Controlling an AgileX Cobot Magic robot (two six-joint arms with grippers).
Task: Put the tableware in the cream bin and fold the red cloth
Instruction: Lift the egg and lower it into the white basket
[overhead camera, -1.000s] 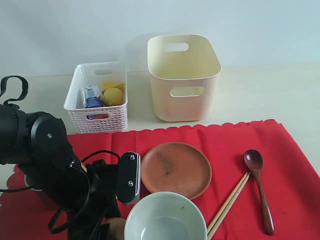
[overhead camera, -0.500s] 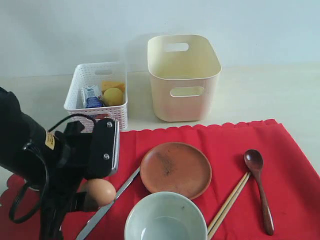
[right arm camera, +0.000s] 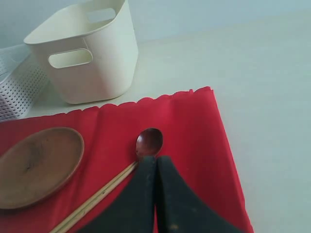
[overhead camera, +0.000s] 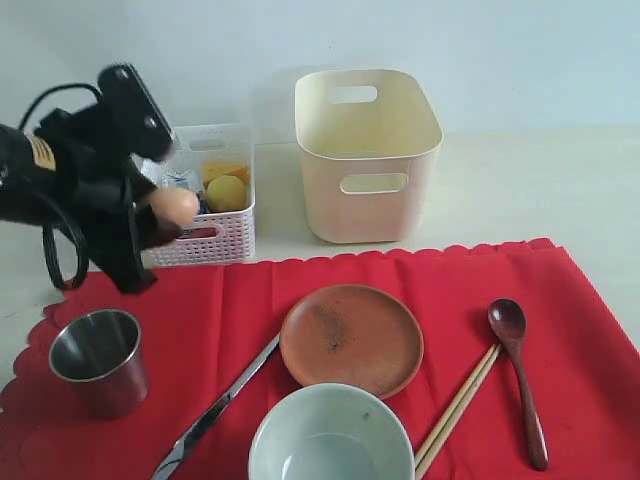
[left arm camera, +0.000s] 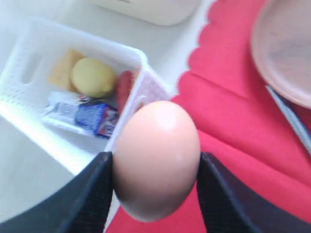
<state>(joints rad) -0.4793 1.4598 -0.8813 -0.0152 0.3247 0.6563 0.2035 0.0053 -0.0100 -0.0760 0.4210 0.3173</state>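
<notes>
My left gripper (overhead camera: pixel 170 212) is shut on a tan egg (left arm camera: pixel 156 158) and holds it in the air by the near edge of the white lattice basket (overhead camera: pixel 232 236). On the red cloth (overhead camera: pixel 450 275) lie a steel cup (overhead camera: pixel 97 355), a knife (overhead camera: pixel 215 415), a brown plate (overhead camera: pixel 350 338), a pale green bowl (overhead camera: pixel 330 438), wooden chopsticks (overhead camera: pixel 457 408) and a dark spoon (overhead camera: pixel 518 370). The cream bin (overhead camera: pixel 365 150) stands behind the cloth. My right gripper (right arm camera: pixel 155 161) is shut and holds nothing, its tips just short of the spoon's bowl (right arm camera: pixel 149 141); the exterior view does not show it.
The white basket holds a lemon (overhead camera: pixel 226 192), cheese (overhead camera: pixel 224 170), a blue-white carton (overhead camera: pixel 183 190) and something red (left arm camera: pixel 124 87). Bare pale table (overhead camera: pixel 540 185) lies to the right of the cream bin and past the cloth's right edge.
The left arm has risen from the cloth's near left corner and swung back toward the white basket with the egg. The steel cup and knife are now uncovered.
</notes>
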